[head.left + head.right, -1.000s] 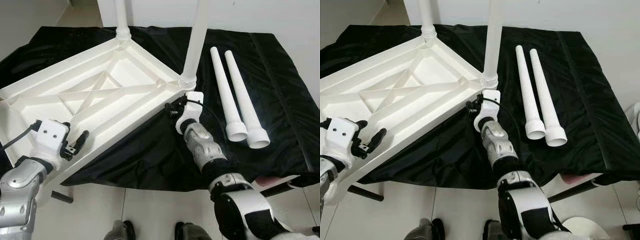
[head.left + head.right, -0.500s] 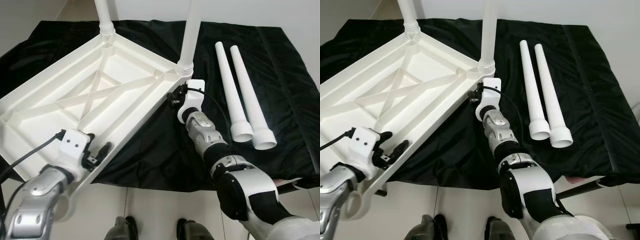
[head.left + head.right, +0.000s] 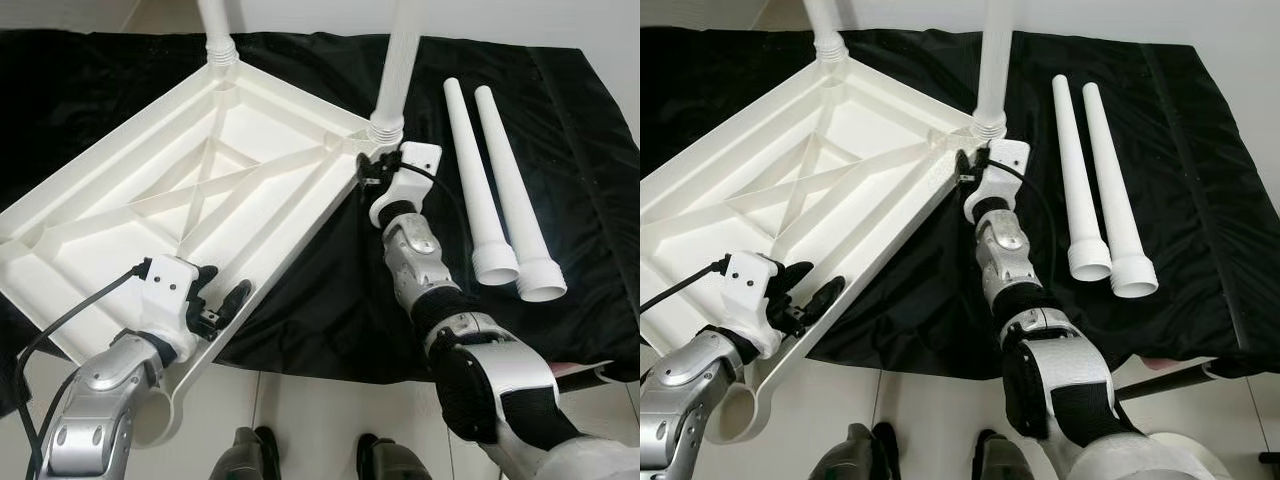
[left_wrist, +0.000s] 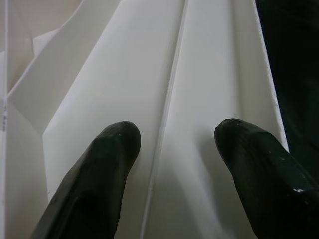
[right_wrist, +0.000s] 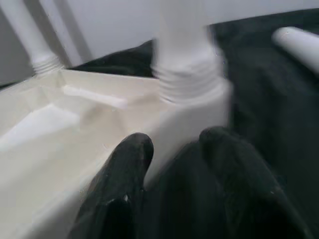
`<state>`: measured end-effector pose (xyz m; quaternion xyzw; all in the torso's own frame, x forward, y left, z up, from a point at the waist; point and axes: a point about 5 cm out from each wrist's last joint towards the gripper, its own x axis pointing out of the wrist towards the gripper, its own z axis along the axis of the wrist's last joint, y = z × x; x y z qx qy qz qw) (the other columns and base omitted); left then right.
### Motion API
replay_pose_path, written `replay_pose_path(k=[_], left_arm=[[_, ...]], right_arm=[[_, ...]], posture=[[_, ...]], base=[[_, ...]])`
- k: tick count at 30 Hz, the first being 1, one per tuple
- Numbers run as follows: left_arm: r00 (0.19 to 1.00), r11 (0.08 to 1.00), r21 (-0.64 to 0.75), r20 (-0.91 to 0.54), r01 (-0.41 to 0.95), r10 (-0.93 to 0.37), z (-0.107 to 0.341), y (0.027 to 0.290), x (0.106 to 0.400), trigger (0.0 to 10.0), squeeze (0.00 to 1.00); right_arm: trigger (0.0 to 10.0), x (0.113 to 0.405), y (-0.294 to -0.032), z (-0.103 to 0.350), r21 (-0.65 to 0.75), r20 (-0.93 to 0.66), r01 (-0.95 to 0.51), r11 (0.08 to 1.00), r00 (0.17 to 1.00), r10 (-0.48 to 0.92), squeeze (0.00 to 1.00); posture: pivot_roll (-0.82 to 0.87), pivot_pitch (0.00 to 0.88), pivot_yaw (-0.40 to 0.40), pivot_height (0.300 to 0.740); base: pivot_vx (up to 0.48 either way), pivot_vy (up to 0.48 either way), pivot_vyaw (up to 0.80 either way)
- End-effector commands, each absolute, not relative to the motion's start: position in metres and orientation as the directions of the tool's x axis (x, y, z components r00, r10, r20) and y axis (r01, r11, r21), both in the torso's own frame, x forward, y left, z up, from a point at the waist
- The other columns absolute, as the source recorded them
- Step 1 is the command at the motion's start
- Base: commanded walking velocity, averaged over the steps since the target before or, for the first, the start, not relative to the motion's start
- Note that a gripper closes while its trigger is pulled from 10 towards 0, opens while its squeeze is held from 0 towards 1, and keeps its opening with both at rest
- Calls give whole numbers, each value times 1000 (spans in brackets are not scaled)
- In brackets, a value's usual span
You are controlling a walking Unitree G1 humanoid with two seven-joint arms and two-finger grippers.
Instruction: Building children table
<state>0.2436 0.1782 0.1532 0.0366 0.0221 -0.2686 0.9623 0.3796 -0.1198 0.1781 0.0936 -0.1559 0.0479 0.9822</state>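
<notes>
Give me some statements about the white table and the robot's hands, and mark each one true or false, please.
1. Two legs already stand screwed into the upturned table top. True.
2. Three loose legs lie on the black cloth. False: two loose legs lie there, side by side.
3. The right hand is at the table corner beside a fitted leg. True.
4. The left hand holds a loose leg. False: its open fingers straddle the near rim of the table top.
5. The table top lies wholly on the cloth. False: its near corner hangs over the floor.

Black cloth (image 3: 300, 310) covers work surface; pale tiled floor (image 3: 310, 420) below; white wall (image 3: 1200, 25) behind.
</notes>
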Motion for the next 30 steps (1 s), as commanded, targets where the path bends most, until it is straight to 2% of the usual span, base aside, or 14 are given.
replay_pose_path(k=[1, 9, 12, 16, 20, 21, 25, 30], left_arm=[[806, 804, 50, -47, 592, -590, 156, 184, 235, 10000, 0], [775, 771, 83, -89, 632, -626, 156, 182, 228, 10000, 0], [813, 813, 31, -12, 582, -582, 163, 176, 236, 10000, 0], [824, 825, 29, 29, 565, -565, 167, 174, 240, 10000, 0], [811, 813, -12, 87, 582, -579, 174, 166, 240, 10000, 0], [772, 776, -12, 110, 630, -626, 180, 161, 234, 10000, 0], [722, 723, 9, 50, 690, -690, 173, 156, 224, 10000, 0], [718, 719, 1, -41, 695, -695, 161, 156, 219, 10000, 0]], right_arm=[[10000, 371, -130, 170, 161, 332, -97, 982, 943, 39, 0], [10000, 352, -149, 157, 144, 348, -70, 987, 937, 16, 0], [10000, 331, -150, 150, 134, 360, -86, 987, 932, 32, 0], [10000, 325, -147, 148, 135, 358, -93, 986, 933, 38, 0], [10000, 315, -140, 144, 145, 345, -111, 983, 937, 55, 0], [10000, 309, -136, 141, 142, 330, -119, 983, 942, 67, 0], [10000, 307, -138, 141, 141, 320, -124, 982, 945, 74, 0], [10000, 302, -143, 141, 127, 304, -127, 984, 949, 83, 0]], posture=[[-48, 206, 44, 740], [-53, 184, 40, 740], [-71, 171, 39, 740], [-76, 169, 39, 740], [-83, 166, 36, 740], [-83, 165, 35, 740], [-82, 168, 30, 740], [-82, 172, 30, 740]], base=[[0, 0, 0], [0, 0, 0], [0, 0, 0], [0, 0, 0], [0, 0, 0], [0, 0, 0], [0, 0, 0], [0, 0, 0]])
